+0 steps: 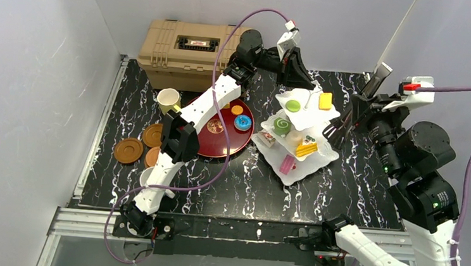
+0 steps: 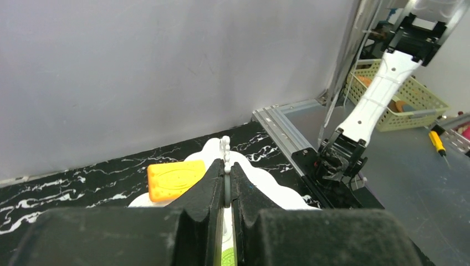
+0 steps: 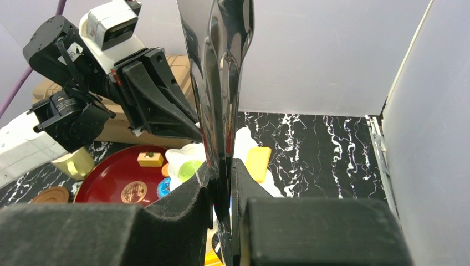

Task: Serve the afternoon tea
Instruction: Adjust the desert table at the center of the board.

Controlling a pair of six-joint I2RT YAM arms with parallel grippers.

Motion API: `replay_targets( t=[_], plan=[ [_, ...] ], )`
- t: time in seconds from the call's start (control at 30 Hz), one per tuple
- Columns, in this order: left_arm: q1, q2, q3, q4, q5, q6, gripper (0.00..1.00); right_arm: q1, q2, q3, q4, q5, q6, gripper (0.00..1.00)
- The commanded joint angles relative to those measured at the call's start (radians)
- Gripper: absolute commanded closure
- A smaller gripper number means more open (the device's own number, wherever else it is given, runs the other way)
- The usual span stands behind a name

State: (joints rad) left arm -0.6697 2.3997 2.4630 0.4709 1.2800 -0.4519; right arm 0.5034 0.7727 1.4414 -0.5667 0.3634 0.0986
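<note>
The white three-tier stand (image 1: pixel 296 134) holds several toy cakes, among them an orange one (image 1: pixel 325 101) and a green one (image 1: pixel 293 106) on its top tier. My left gripper (image 1: pixel 308 83) is shut on the stand's thin white beaded top handle (image 2: pixel 225 149), with the orange cake (image 2: pixel 174 178) just left of the fingers. My right gripper (image 1: pixel 347 121) hovers at the stand's right side, shut on shiny metal tongs (image 3: pixel 221 83) that stick up past it. A pale-yellow mug (image 1: pixel 168 99) and brown saucers (image 1: pixel 128 150) sit at the left. A white mug (image 1: pixel 147 177) is half hidden under the left arm.
The dark-red tray (image 1: pixel 222 146) left of the stand carries a blue doughnut (image 1: pixel 242 122), an orange one (image 1: pixel 237 109) and a small yellow cake (image 3: pixel 150 159). A tan case (image 1: pixel 185 53) stands at the back left. White walls close in the left, back and right.
</note>
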Motion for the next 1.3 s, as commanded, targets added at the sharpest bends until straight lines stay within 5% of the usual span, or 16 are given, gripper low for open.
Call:
replay_targets(
  t=[0.0,0.53,0.7,0.87,1.27],
  plan=[
    [0.005,-0.065,0.077,0.137,0.062,-0.011,1.0,-0.003,-0.021,-0.005,0.067,0.006,0.009,0.91],
    [-0.024,-0.101,-0.024,0.144,0.214,0.163,0.99,-0.002,-0.021,-0.019,0.085,-0.008,0.02,0.91],
    [-0.02,-0.206,-0.233,0.149,0.1,0.245,0.48,-0.003,-0.025,-0.009,0.077,0.005,0.006,0.91],
    [-0.012,-0.295,-0.36,0.149,-0.002,0.306,0.21,-0.003,-0.029,-0.001,0.071,0.018,-0.007,0.91],
    [-0.003,-0.531,-0.709,0.081,-0.354,0.197,0.19,-0.003,-0.034,0.015,0.063,0.045,-0.02,0.91]
  ],
)
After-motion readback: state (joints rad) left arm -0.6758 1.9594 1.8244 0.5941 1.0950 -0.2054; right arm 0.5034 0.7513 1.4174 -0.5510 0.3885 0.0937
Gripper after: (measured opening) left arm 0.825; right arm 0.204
